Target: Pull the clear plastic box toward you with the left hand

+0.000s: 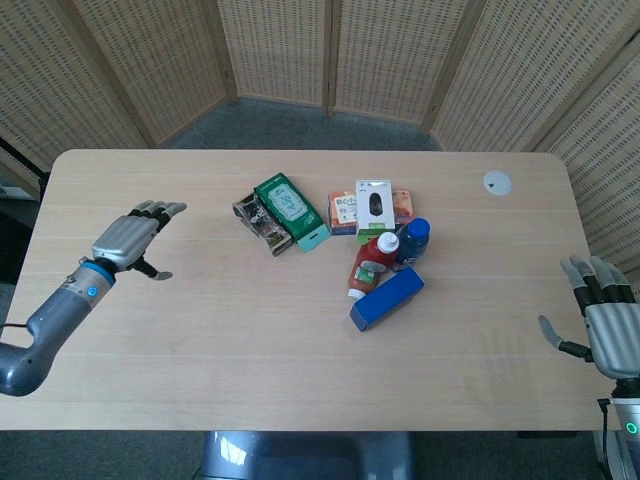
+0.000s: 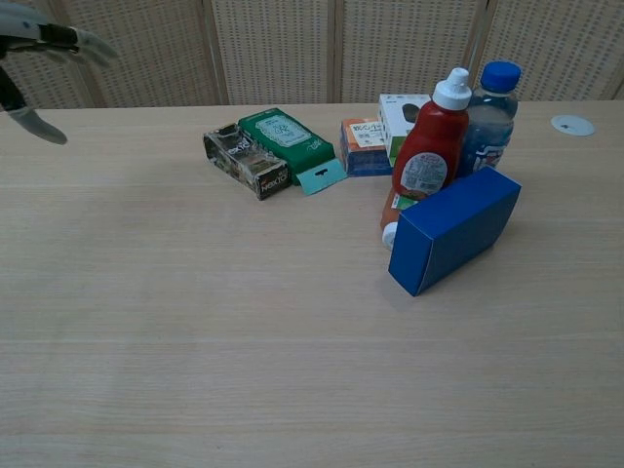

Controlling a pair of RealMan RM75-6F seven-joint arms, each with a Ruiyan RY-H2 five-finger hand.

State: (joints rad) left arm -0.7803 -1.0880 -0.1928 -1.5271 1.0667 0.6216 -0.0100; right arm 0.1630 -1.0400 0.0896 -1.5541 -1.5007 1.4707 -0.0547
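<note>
The clear plastic box (image 1: 262, 224) (image 2: 246, 161), with a dark mottled insert showing through it, lies on the wooden table (image 1: 200, 340) against the left side of a green packet (image 1: 290, 211) (image 2: 289, 142). My left hand (image 1: 130, 238) hovers open over the table, well to the left of the box and apart from it, fingers spread and pointing toward the far side. Only its fingertips (image 2: 39, 44) show in the chest view, at the top left corner. My right hand (image 1: 605, 320) is open at the table's right edge and holds nothing.
Right of the packet stand an orange box (image 1: 345, 210), a white carded item (image 1: 374, 208), a red sauce bottle (image 1: 375, 262) (image 2: 427, 146), a blue-capped bottle (image 1: 412, 242) (image 2: 487, 112) and a blue box (image 1: 387, 298) (image 2: 453, 229). A small white disc (image 1: 497, 182) lies far right.
</note>
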